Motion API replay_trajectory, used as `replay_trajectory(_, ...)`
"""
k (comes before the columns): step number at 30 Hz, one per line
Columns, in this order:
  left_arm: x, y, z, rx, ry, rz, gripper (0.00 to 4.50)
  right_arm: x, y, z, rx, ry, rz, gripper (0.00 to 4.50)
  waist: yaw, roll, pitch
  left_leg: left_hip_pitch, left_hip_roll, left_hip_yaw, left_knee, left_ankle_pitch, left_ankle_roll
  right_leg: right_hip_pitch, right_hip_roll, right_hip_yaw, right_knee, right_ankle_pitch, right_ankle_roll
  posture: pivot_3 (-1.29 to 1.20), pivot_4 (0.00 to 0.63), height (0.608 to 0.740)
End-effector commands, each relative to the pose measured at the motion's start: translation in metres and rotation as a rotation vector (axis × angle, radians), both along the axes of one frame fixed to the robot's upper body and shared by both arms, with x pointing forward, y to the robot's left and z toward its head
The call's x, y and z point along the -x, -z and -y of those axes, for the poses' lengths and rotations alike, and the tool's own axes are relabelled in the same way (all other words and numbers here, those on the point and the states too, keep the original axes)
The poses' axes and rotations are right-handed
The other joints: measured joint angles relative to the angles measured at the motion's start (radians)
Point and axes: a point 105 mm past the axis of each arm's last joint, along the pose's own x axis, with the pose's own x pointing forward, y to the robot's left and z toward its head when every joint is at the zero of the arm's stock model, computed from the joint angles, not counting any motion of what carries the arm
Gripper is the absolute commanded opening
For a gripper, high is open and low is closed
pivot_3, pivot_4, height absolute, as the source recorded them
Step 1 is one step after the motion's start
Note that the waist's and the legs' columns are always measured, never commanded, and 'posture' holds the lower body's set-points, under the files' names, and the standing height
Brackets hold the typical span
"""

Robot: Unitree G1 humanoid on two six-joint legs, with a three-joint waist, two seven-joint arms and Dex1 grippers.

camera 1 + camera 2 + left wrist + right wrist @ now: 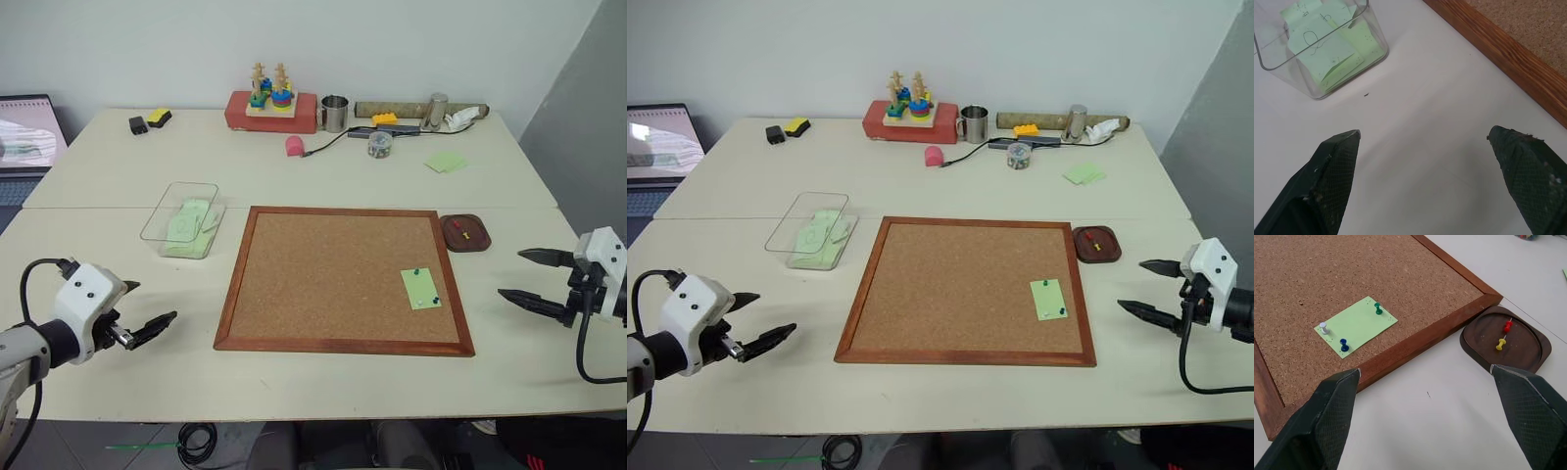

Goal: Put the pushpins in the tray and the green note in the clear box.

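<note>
- The clear box (1322, 49) is cut by the left wrist view's top edge; a good part of it still shows, but the scribbles on the green papers inside cannot be read.
- The laptop (24, 137), at ten o'clock from the corkboard (343, 279), runs off the picture's edge.
- The contents of the small jar (379, 144), at twelve o'clock, are too small to tell.

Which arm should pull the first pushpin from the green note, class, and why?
Right: its open claw hovers beside the corkboard corner holding the green note, near the tray; the left claw sits opposite.
</note>
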Motion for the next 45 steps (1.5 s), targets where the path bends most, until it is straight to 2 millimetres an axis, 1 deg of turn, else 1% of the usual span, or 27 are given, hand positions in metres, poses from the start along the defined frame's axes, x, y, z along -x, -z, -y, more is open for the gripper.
replay_trajectory(1,0.005,-0.014,0.000,-0.011,0.031,0.022,4.45,-0.003,-0.006,0.000,0.025,-0.012,0.038,4.50,0.000,0.000,0.000,0.000,0.000,0.000,0.000,0.000,0.000,0.000,0.000,0.000,0.000,0.000,0.000,0.00,0.150,0.740)
replay_trajectory(5,0.008,-0.012,-0.001,-0.030,0.031,-0.001,4.45,-0.002,-0.007,-0.002,0.012,-0.007,0.044,4.50,-0.001,0.000,0.000,0.000,0.000,0.000,0.000,0.000,0.000,0.000,0.000,0.000,0.000,0.000,0.000,0.00,0.150,0.740)
replay_trajectory(11,-0.002,-0.017,-0.002,-0.044,0.004,0.028,4.45,-0.004,-0.005,0.001,0.020,0.008,0.042,4.50,0.002,0.000,0.000,0.000,0.000,0.000,0.000,0.000,0.000,0.000,0.000,0.000,0.000,0.000,0.000,0.00,0.150,0.740)
replay_trajectory(20,0.000,-0.019,0.001,-0.014,0.032,0.047,4.45,-0.005,-0.004,-0.001,0.016,0.006,0.047,4.50,0.003,0.000,0.000,0.000,0.000,0.000,0.000,0.000,0.000,0.000,0.000,0.000,0.001,0.000,0.000,0.00,0.150,0.740)
replay_trajectory(28,-0.007,-0.016,0.014,0.026,0.070,0.051,4.45,-0.002,-0.005,-0.003,0.018,-0.004,0.046,4.50,0.005,0.000,0.000,0.000,0.000,0.000,0.000,0.000,0.000,0.000,0.000,0.000,0.001,0.000,0.000,0.00,0.150,0.740)
replay_trajectory(33,-0.011,-0.017,0.023,0.048,0.106,0.064,4.45,0.000,-0.004,-0.006,0.011,-0.002,0.050,4.50,0.005,0.000,0.000,0.000,0.000,0.000,0.000,0.000,0.000,0.000,0.000,0.000,0.001,0.001,0.000,0.00,0.150,0.740)
replay_trajectory(34,-0.012,-0.019,0.027,0.050,0.127,0.072,4.45,0.000,-0.004,-0.007,0.009,-0.002,0.050,4.50,0.006,0.000,0.000,0.000,0.000,0.000,0.000,0.000,0.000,0.000,0.000,0.000,0.001,0.001,0.000,0.00,0.150,0.740)
replay_trajectory(36,-0.018,-0.024,0.039,0.048,0.174,0.098,4.10,0.001,-0.004,-0.008,0.006,-0.002,0.050,4.50,0.006,0.000,0.000,0.000,0.000,0.000,0.000,0.000,0.000,0.000,0.000,0.000,0.001,0.001,0.000,0.00,0.150,0.740)
replay_trajectory(37,-0.019,-0.026,0.043,0.049,0.190,0.106,4.01,0.001,-0.004,-0.008,0.006,-0.002,0.051,4.50,0.006,0.000,0.000,0.000,0.000,0.000,0.000,0.000,0.000,0.000,0.000,0.000,0.001,0.001,0.000,0.00,0.150,0.740)
replay_trajectory(38,-0.023,-0.028,0.053,0.062,0.228,0.115,3.72,0.002,-0.005,-0.009,0.004,-0.002,0.052,4.50,0.008,0.000,0.000,0.000,0.000,0.000,0.001,0.000,0.000,0.000,0.000,0.000,0.001,0.001,0.000,0.00,0.150,0.740)
replay_trajectory(39,-0.024,-0.030,0.060,0.072,0.254,0.119,3.57,0.002,-0.005,-0.009,0.003,-0.002,0.054,4.50,0.009,0.000,0.000,0.000,0.000,0.000,0.001,0.000,0.000,0.000,0.000,0.000,0.001,0.001,0.001,0.00,0.150,0.740)
replay_trajectory(40,-0.027,-0.032,0.074,0.094,0.300,0.124,3.36,0.004,-0.006,-0.011,0.001,-0.002,0.056,4.50,0.012,0.000,0.000,0.000,0.000,0.000,0.001,0.000,0.000,0.001,0.000,0.000,0.001,0.001,0.001,0.00,0.150,0.740)
replay_trajectory(43,-0.031,-0.034,0.104,0.142,0.400,0.124,2.85,0.006,-0.007,-0.015,-0.011,-0.003,0.063,4.50,0.015,0.000,0.000,0.000,-0.001,0.000,0.001,0.000,0.000,0.001,0.000,0.000,0.001,0.001,0.001,0.00,0.150,0.740)
replay_trajectory(44,-0.032,-0.034,0.112,0.152,0.424,0.124,2.62,0.007,-0.007,-0.016,-0.014,-0.002,0.064,4.50,0.015,0.000,0.000,0.000,-0.001,0.000,0.001,0.000,0.000,0.001,0.000,0.000,0.001,0.002,0.001,0.00,0.150,0.740)
replay_trajectory(45,-0.034,-0.033,0.127,0.186,0.468,0.122,2.47,0.007,-0.007,-0.019,-0.020,-0.001,0.066,4.50,0.015,0.000,0.000,0.000,-0.001,0.000,0.001,0.000,0.000,0.001,0.000,0.000,0.001,0.002,0.001,0.00,0.150,0.740)
